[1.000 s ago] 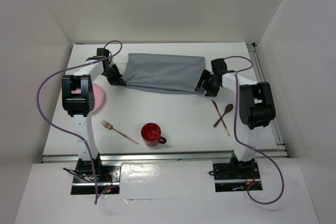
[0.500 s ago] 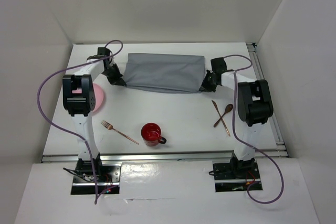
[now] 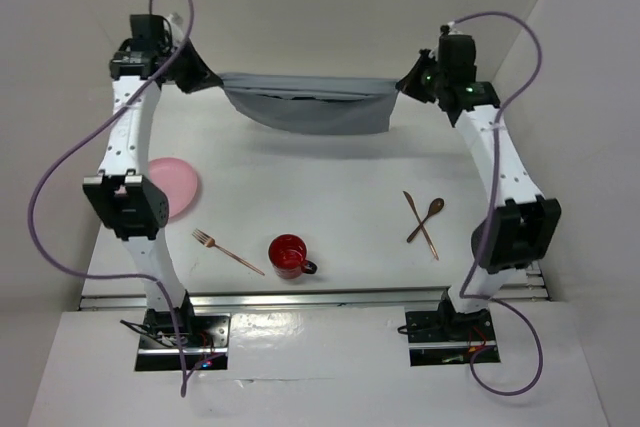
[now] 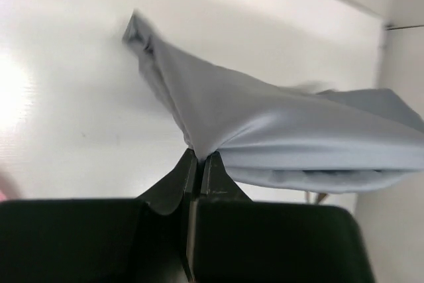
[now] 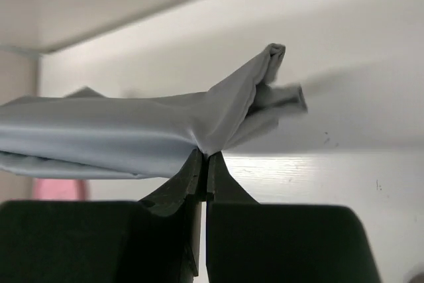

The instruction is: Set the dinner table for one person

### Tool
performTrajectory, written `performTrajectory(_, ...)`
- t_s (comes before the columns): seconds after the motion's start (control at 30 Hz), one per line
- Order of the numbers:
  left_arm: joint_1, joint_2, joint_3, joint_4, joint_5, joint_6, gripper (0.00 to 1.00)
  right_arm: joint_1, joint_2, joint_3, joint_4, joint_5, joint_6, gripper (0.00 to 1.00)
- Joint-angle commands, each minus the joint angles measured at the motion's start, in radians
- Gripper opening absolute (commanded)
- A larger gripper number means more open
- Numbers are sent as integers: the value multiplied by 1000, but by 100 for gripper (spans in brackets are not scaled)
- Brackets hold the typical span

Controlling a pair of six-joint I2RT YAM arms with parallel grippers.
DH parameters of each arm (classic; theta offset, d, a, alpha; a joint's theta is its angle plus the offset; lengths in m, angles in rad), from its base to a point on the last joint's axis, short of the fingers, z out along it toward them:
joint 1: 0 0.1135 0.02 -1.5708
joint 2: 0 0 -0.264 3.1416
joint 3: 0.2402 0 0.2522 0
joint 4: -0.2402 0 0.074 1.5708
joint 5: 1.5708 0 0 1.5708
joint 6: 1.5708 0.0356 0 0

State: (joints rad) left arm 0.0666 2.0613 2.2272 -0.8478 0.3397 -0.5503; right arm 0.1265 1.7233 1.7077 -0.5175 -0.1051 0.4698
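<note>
While poised high and far apart, left gripper (image 4: pixel 197 154) and right gripper (image 5: pixel 204 154) clamp the grey cloth (image 3: pixel 310 112)

The grey cloth (image 4: pixel 278 130) runs off the left wrist view's right edge, its far corner blurred.

This looks like a robot test cell in a lab. A bare matte white surface (image 3: pixel 330 197) is boxed in on three sides by plain white panel walls (image 3: pixel 330 17), with an aluminium rail (image 3: pixel 300 297) along its near edge. The left arm (image 3: pixel 125 162) and right arm (image 3: pixel 500 162) rise from metal base plates (image 3: pixel 185 332) bolted there, trailing loose purple cables (image 3: pixel 45 207). The domestic things read as props: a pink plate (image 3: pixel 172 187), a red mug (image 3: pixel 288 255), a fork (image 3: pixel 226 250) and a grey cloth (image 3: pixel 310 107).
</note>
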Motion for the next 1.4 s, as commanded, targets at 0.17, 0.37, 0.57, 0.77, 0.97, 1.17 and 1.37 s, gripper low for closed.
performTrajectory(0.17,113,-374,-69,-60,117,-13,0,-30,-278,112,-183,39,-26,0)
performTrajectory(0.37,193,-498,-101,-97,142,47,0,-30,-367,72,-233,68,-39,0)
performTrajectory(0.57,139,-463,-351,-57,128,121,0,-30,-327,-99,-197,10,-48,0)
performTrajectory(0.77,108,-325,-261,-100,142,129,0,-30,-196,64,-220,-19,-48,0)
performTrajectory(0.97,143,-248,64,-111,249,57,0,-30,-159,327,-242,16,-48,0)
performTrajectory(1.17,167,-308,3,-31,288,7,0,-39,-200,256,-185,18,-39,0)
performTrajectory(1.37,167,-383,-173,-40,245,59,0,-39,-244,132,-185,8,-28,0)
